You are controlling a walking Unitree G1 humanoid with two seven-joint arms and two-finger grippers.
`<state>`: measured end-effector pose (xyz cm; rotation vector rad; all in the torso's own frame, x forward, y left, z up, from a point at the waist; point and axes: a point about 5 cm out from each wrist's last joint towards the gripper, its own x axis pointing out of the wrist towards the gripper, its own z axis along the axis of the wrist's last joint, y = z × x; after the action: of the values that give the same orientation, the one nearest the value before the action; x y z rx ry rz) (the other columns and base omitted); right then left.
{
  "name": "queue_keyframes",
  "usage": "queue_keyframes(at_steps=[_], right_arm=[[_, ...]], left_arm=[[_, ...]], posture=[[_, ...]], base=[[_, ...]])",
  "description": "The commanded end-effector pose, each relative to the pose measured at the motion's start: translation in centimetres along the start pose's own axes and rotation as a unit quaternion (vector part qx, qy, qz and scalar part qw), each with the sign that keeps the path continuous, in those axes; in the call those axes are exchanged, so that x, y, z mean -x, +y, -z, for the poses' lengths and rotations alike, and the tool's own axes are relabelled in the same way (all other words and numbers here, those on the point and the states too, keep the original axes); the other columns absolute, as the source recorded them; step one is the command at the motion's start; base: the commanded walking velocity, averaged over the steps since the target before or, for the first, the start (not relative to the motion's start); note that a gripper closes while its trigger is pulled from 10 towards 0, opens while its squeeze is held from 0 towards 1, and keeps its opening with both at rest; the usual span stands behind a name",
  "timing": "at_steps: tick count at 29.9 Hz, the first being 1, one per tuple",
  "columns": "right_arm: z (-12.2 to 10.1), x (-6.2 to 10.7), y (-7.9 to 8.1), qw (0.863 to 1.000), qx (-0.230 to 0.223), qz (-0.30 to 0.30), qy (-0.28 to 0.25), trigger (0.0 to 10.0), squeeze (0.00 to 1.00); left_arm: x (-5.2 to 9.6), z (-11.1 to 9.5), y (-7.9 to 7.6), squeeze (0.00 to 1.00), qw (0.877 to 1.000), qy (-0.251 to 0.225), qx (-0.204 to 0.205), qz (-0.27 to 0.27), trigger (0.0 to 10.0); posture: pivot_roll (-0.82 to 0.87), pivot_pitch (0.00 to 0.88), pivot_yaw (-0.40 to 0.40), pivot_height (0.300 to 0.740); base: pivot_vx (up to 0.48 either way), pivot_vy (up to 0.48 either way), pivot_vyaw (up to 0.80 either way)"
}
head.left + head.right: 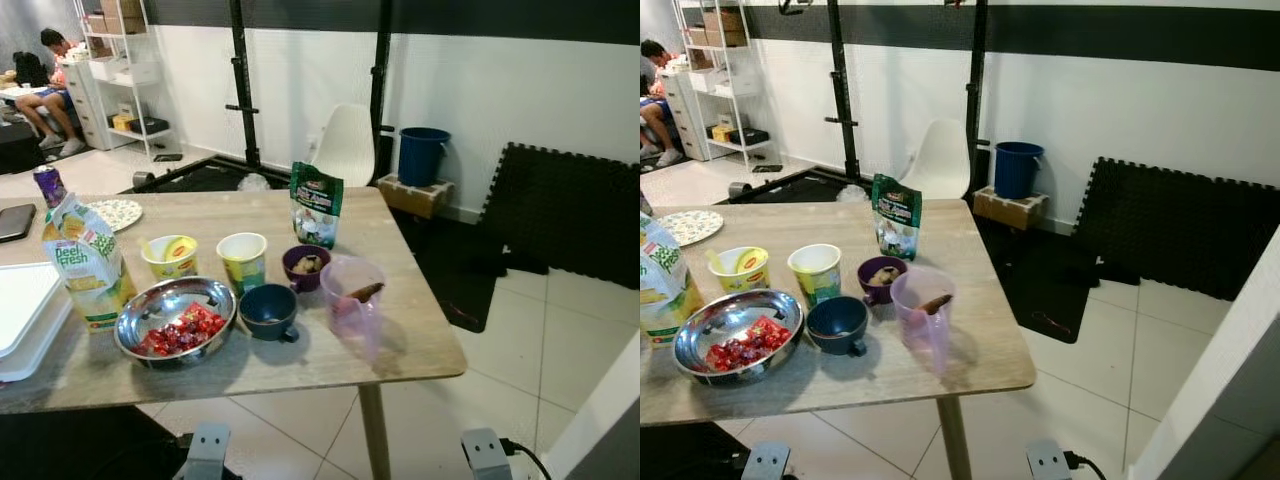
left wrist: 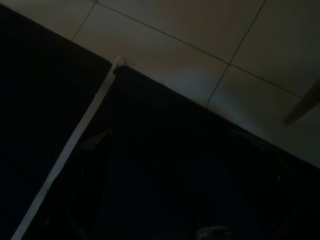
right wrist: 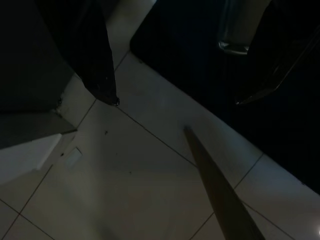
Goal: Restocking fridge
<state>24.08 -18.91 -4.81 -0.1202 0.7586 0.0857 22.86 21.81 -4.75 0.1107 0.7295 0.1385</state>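
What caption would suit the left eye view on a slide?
Wooden table holding a steel bowl of red candies, cups, a pink plastic jug and a green pouch.

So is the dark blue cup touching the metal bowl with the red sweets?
Cannot tell. In the left eye view the dark blue cup sits right against the metal bowl's rim with no gap visible, but contact isn't plain either.

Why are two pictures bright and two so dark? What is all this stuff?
A walking robot took them. The bright pair come from its head, looking at a wooden table. On it stand a metal bowl of red sweets, a white and yellow pouch, a green pouch, two paper cups, a purple cup, a dark blue cup and a pink jug. The dark pair come from cameras on its wrists, aimed at the floor. The right gripper is open and holds nothing.
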Motion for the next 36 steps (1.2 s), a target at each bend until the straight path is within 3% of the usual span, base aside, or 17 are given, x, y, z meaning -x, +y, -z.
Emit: queue_keyframes(at_steps=[1,11,13,15,18,19,21,22,24,25,27,28,30,31,32,34,36], right_arm=[[0.6,0.1,0.3,1.000,-0.003,-0.004,0.011,10.0,0.00],[0.1,0.0,0.5,1.000,-0.008,-0.015,0.000,10.0,0.00],[-1.2,-0.2,1.2,0.997,0.013,-0.068,-0.021,10.0,0.00],[-2.8,-0.2,2.5,0.985,0.053,-0.161,-0.043,10.0,0.00],[-3.5,-0.1,3.1,0.973,0.080,-0.213,-0.050,10.0,0.00],[-4.4,0.3,3.7,0.952,0.111,-0.278,-0.059,10.0,0.00],[-8.0,2.4,4.6,0.892,0.137,-0.418,-0.106,10.0,0.00],[-8.0,2.4,4.6,0.892,0.137,-0.418,-0.106,10.0,0.00],[-12.0,5.4,5.5,0.835,0.123,-0.510,-0.167,10.0,0.00],[-12.0,5.4,5.5,0.835,0.123,-0.510,-0.167,10.0,0.00],[-16.4,9.2,6.2,0.774,0.102,-0.577,-0.240,10.0,0.00],[-16.4,9.2,6.2,0.774,0.102,-0.577,-0.240,10.0,0.00],[-19.6,12.2,6.8,0.722,0.101,-0.619,-0.291,10.0,0.00],[-19.6,12.2,6.8,0.722,0.101,-0.619,-0.291,10.0,0.00],[-20.8,13.0,7.1,0.708,0.106,-0.624,-0.312,10.0,0.00],[-21.8,13.3,7.4,0.704,0.112,-0.617,-0.333,10.0,0.00],[-23.5,12.4,8.2,0.733,0.145,-0.552,-0.371,10.0,0.00]], left_arm=[[0.1,0.6,0.5,0.00,1.000,0.009,-0.007,-0.006,10.0],[0.2,0.6,0.4,0.00,1.000,0.007,-0.009,-0.002,10.0],[0.2,0.6,0.4,0.00,1.000,0.007,-0.010,-0.002,10.0],[0.2,0.6,0.4,0.00,1.000,0.007,-0.010,-0.001,10.0],[0.2,0.6,0.4,0.00,1.000,0.006,-0.010,-0.001,10.0],[0.2,0.7,0.4,0.00,1.000,0.006,-0.011,0.000,10.0],[0.2,0.7,0.4,0.00,1.000,0.006,-0.012,0.000,10.0],[0.2,0.7,0.4,0.00,1.000,0.006,-0.012,0.000,10.0],[0.3,0.8,0.5,0.00,1.000,0.007,-0.016,0.000,10.0],[0.3,0.8,0.5,0.00,1.000,0.007,-0.016,0.000,10.0],[0.3,0.9,0.6,0.00,1.000,0.008,-0.018,-0.001,10.0],[0.3,0.9,0.6,0.00,1.000,0.008,-0.018,-0.001,10.0],[0.4,1.2,0.6,0.00,1.000,0.011,-0.019,-0.001,10.0],[0.4,1.2,0.6,0.00,1.000,0.011,-0.019,-0.001,10.0],[0.4,1.4,0.5,0.00,1.000,0.014,-0.020,0.000,10.0],[0.4,1.5,0.5,0.00,1.000,0.015,-0.021,0.000,10.0],[0.4,1.5,0.4,0.00,1.000,0.016,-0.021,0.001,10.0]], posture=[[-0.02,0.065,-0.020,0.740],[-0.02,0.074,-0.013,0.740],[-0.02,0.077,-0.009,0.740],[-0.02,0.079,-0.006,0.740],[-0.02,0.081,-0.005,0.740],[-0.02,0.081,-0.005,0.740],[-0.02,0.081,-0.005,0.740],[-0.02,0.081,-0.005,0.740],[-0.02,0.085,-0.008,0.740],[-0.02,0.085,-0.008,0.740],[-0.02,0.085,-0.008,0.740],[-0.02,0.085,-0.008,0.740],[-0.03,0.085,-0.010,0.740],[-0.03,0.085,-0.010,0.740],[-0.03,0.085,-0.010,0.740],[-0.03,0.085,-0.012,0.740],[-0.04,0.087,-0.010,0.740]], base=[[0.000,0.000,0.00],[0.000,0.000,0.00],[0.000,0.000,0.00],[0.000,0.000,0.00],[0.000,0.000,0.00],[0.000,0.000,0.00],[0.000,0.000,0.00],[0.000,0.000,0.00],[0.000,0.000,0.00],[0.000,0.000,0.00],[0.000,0.000,0.00],[0.000,0.000,0.00],[0.000,0.000,0.00],[0.000,0.000,0.00],[0.000,0.000,0.00],[0.000,0.000,0.00],[0.000,0.000,0.00]])
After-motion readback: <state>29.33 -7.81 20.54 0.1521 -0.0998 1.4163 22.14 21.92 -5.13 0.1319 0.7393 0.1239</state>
